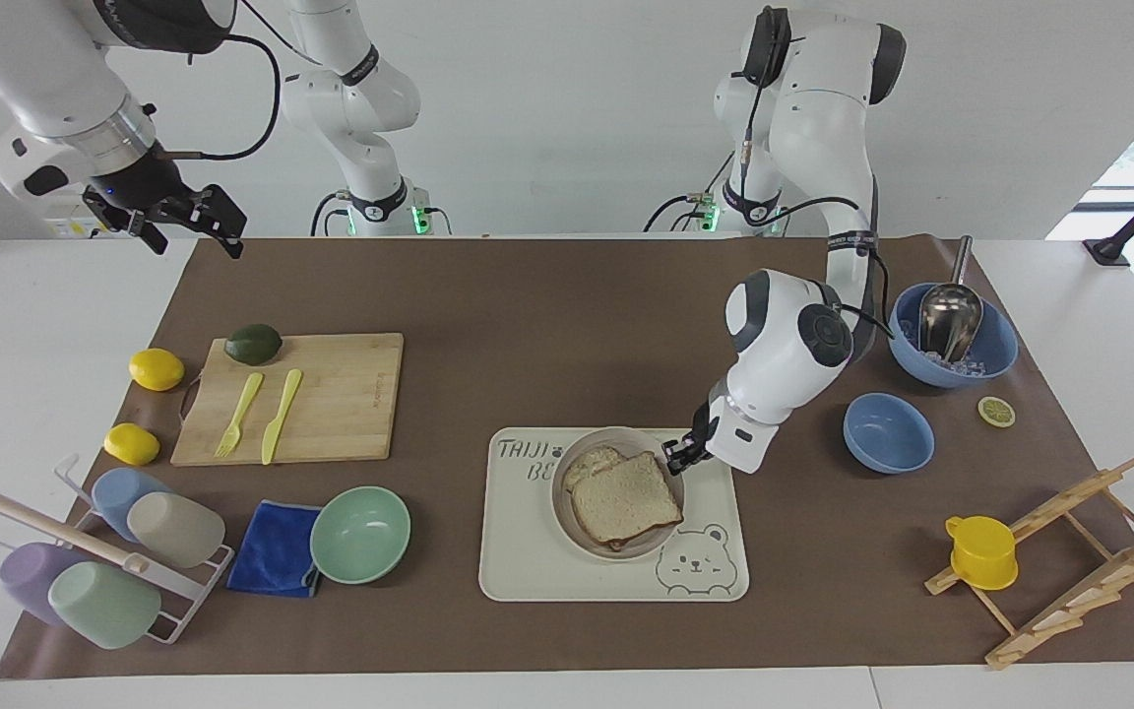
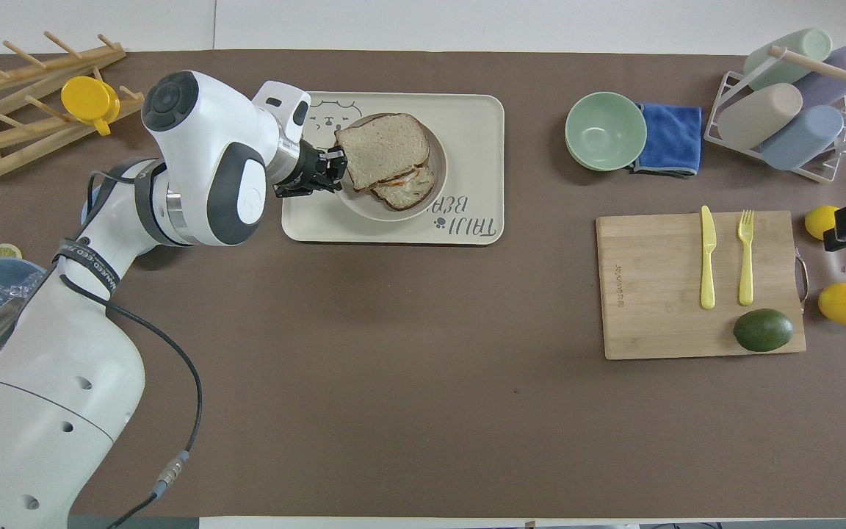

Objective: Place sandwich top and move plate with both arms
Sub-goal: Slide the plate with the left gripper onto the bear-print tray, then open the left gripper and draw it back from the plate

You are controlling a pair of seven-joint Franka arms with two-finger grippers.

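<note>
Sandwich top (image 1: 625, 497) hides filling (egg edge peeks out); plate (image 1: 567, 504) contact with tray (image 1: 537, 561) unclear.

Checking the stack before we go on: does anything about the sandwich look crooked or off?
Yes. The sandwich top sits skewed on the plate: the filling pokes out uncovered at the side nearer the robots, and the top's corner overhangs the rim.

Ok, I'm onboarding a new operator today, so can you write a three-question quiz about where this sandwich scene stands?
1. True or false: the pale speckled bread slice lies on top of the sandwich on the small round off-white plate.
2. What does the plate sit over? A) bamboo cutting board B) rectangular cream bear tray C) mint-green bowl
3. Fill in: the left gripper is shut on the plate's ____; the right gripper waits open, raised over the table's edge.

Key: 1 true; 2 B; 3 rim
</note>
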